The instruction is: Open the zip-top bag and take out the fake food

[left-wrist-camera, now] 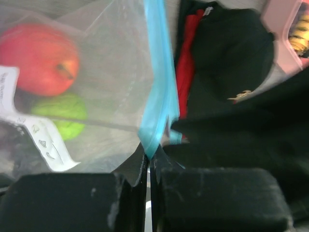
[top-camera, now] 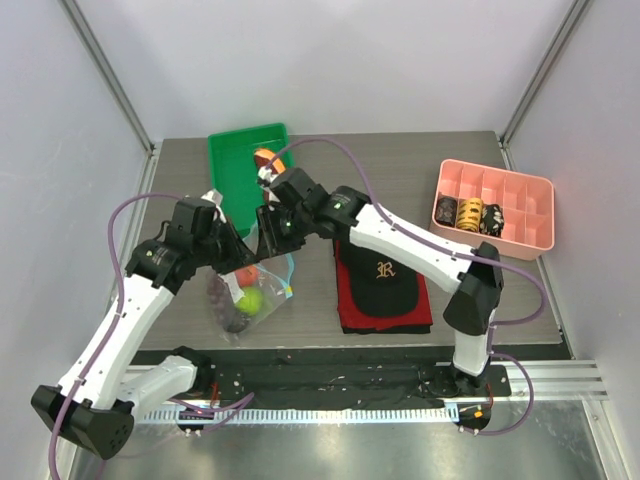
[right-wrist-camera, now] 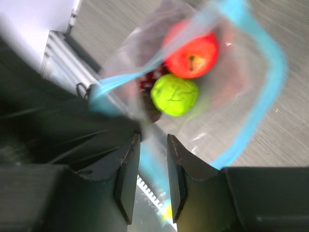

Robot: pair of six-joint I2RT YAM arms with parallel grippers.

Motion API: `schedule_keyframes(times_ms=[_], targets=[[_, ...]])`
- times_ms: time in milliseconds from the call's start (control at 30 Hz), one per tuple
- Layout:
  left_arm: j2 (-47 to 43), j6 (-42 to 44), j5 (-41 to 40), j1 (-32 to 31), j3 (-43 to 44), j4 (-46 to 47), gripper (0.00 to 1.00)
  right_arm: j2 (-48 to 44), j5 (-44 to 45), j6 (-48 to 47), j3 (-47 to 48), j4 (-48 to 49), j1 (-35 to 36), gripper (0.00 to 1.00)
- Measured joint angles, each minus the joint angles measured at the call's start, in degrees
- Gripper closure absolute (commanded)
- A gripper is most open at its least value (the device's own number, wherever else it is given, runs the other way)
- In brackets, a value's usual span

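Clamping the zip strip, the left tool holds the zip-top bag agape. Straight ahead of the right tool, empty, lies the apple

Dark grape bunch mostly hidden behind green piece, pink box cut by frame edge, label print blurred.

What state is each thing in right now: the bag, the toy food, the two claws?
zip-top bag: mouth open.
apple: inside the bag.
green piece: inside the bag.
grape bunch: inside the bag.
orange slice: out, in the green tray.
left gripper: shut on the bag's zip strip.
right gripper: slightly open, nothing between its fingers.
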Motion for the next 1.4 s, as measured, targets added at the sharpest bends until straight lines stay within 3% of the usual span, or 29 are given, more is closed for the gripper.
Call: schedule_keyframes(times_ms=[167, 467, 567, 600, 800, 1067, 1400], targets=[[-0.3, 0.2, -0.3, 0.2, 0.6, -1.0, 1.00, 3.1, 1.3, 2.9, -9.0, 7.9, -0.3, 0.63], [-1.5, -2.2, 3.4, 0.2, 0.6, 1.7, 1.00, 8.5, 4.0, 5.6, -11.8, 13.9, 0.9, 0.53], [-0.3, -3.3, 5.7, 0.2, 0.7, 4.2, 1.00, 8.4, 5.3, 6.2, -12.2, 14.3, 0.9, 0.46], [0.1, -3.4, 6.2, 0.2, 0.9, 4.7, 1.00, 8.2, 5.9, 6.3, -12.4, 14.1, 0.8, 0.37], [-0.4, -3.6, 5.9, 0.2, 0.2, 4.8, 1.00, 6.2, 10.8, 4.8, -13.6, 11.6, 0.7, 0.16], [-6.5, -3.5, 2.7, 0.2, -5.1, 0.6, 1.00, 7.3, 12.9, 3.3, -14.2, 15.7, 1.7, 0.02], [-8.3, -2.9, 1.0, 0.2, -7.3, -2.5, 1.00, 11.8, 11.0, 2.8, -16.9, 29.9, 4.5, 0.00]])
